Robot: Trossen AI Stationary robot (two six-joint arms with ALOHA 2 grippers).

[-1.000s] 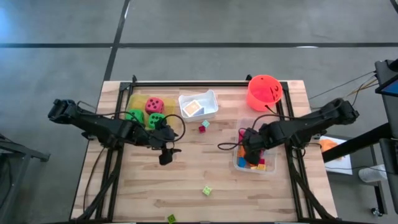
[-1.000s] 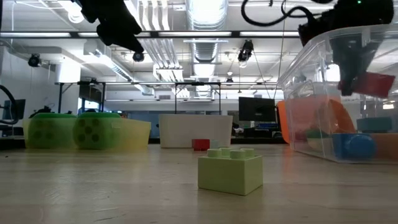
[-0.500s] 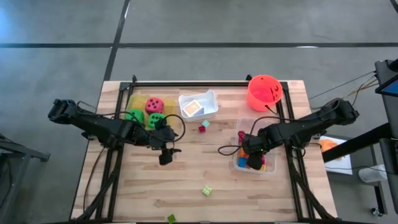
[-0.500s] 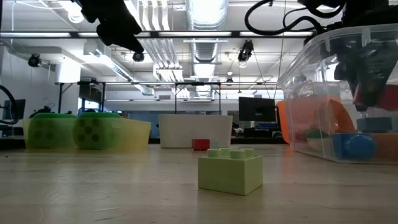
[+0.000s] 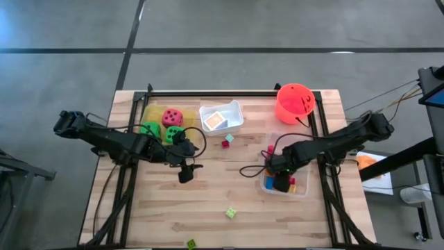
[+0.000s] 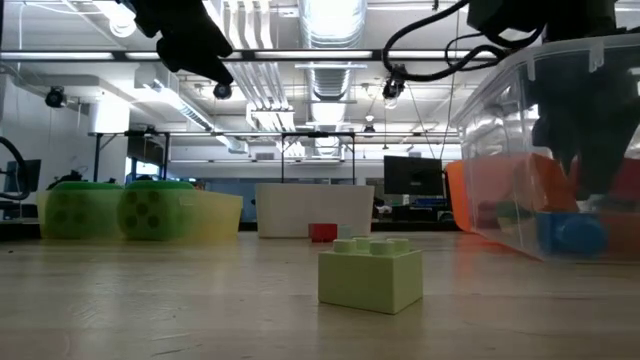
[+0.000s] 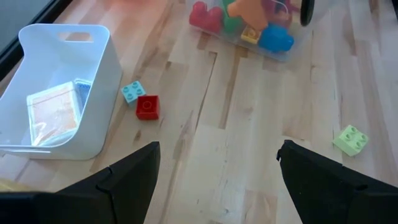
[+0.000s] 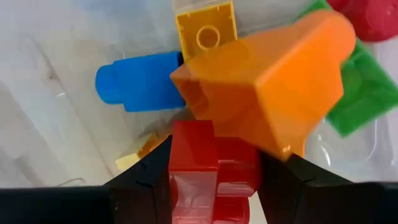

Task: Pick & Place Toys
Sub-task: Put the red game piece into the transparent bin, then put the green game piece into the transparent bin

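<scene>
Lowered deeper into the clear tray [image 5: 300,191], our right gripper [image 8: 214,180] clamps a red brick [image 8: 208,165]; left gripper [image 7: 214,180] waits open beside it. Dice [image 5: 172,117] look sorted; four bricks [image 5: 230,212] remain outside it

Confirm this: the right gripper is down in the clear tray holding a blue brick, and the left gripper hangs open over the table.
Not quite. The right gripper, down in the clear tray, holds a red brick, not a blue one, as the right wrist view shows. The left gripper does hang open over the table.
</scene>
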